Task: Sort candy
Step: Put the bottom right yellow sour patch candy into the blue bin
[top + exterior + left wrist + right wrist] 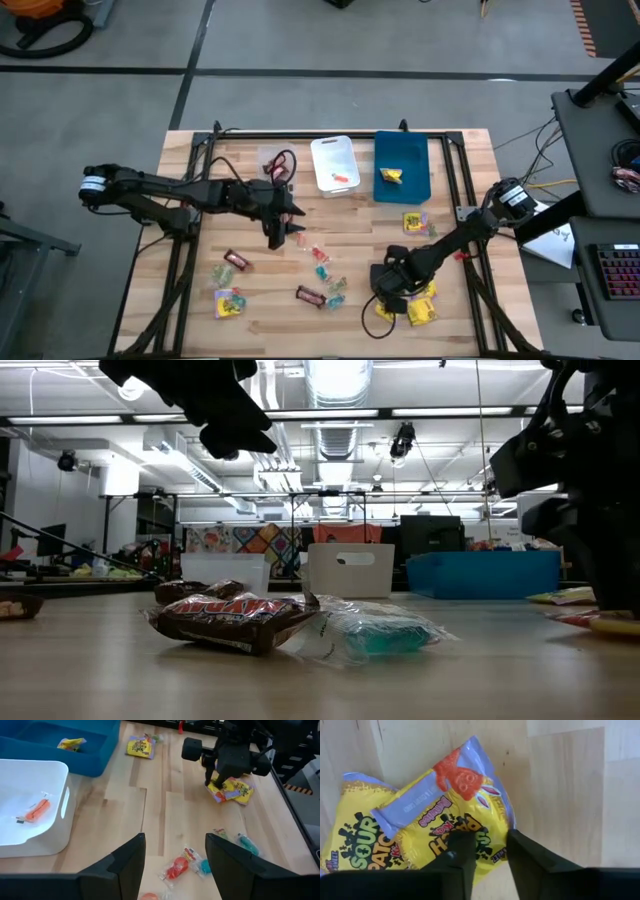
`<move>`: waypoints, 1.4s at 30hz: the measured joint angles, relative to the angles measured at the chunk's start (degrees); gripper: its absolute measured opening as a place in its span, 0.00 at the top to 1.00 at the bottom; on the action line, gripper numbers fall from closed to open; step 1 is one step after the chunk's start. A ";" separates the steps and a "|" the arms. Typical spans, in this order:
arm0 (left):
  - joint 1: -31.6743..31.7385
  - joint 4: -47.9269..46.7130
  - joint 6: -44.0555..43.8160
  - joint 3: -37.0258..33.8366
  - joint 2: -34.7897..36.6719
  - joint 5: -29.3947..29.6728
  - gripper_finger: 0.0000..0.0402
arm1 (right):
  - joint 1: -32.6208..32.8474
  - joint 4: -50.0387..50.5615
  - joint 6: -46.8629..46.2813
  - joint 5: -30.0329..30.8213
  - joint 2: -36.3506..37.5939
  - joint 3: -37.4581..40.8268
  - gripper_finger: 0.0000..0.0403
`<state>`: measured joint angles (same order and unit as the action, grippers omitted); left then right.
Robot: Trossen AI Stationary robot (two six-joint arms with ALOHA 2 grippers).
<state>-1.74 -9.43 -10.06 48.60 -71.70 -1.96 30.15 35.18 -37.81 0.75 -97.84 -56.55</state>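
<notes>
Candy lies scattered on the wooden table (330, 235): dark bars (310, 295), teal pieces (322, 268) and yellow packets (228, 302). Near the right front, two overlapping yellow packets (422, 310) lie flat; my right gripper (490, 851) stands on the upper one (455, 805), pointing down and closing on it. My left gripper (175, 857) hangs open above the table's middle, over a red piece (176, 869), with nothing between its fingers. One yellow packet (390, 176) lies in the blue tray (415, 150), and an orange piece (37, 810) lies in the white tray (322, 150). My right gripper is closing on the upper yellow packet with its two fingers (462, 852) at an edge (490, 840), near the packet's corner. The fingers come from above, pointing steeply down. The packet lies flat on the table, partly over the second packet (355, 845).
A clear tray (278, 160) stands left of the white one along the far edge. Another yellow packet (415, 222) lies before the blue tray. In the low view a dark bar (230, 622) and a teal piece (385, 635) lie near the front edge.
</notes>
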 joint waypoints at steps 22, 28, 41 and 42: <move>-4.68 0.00 -4.61 0.00 -0.09 0.02 0.53 | -0.09 0.47 8.13 3.36 8.71 0.33 0.98; -6.02 -2.11 -5.96 0.00 -0.06 0.02 0.53 | -2.59 1.30 9.35 19.27 14.68 0.24 0.98; -7.45 -10.27 -11.50 1.42 0.20 -0.07 0.53 | -31.87 3.81 15.29 41.41 26.50 -0.17 0.98; -7.71 -10.34 -11.65 1.42 0.22 -0.07 0.53 | -35.27 3.92 15.31 41.37 26.51 -0.17 0.98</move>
<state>-9.45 -19.77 -21.71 50.02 -71.48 -2.02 -5.12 39.10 -22.50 42.12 -71.33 -56.73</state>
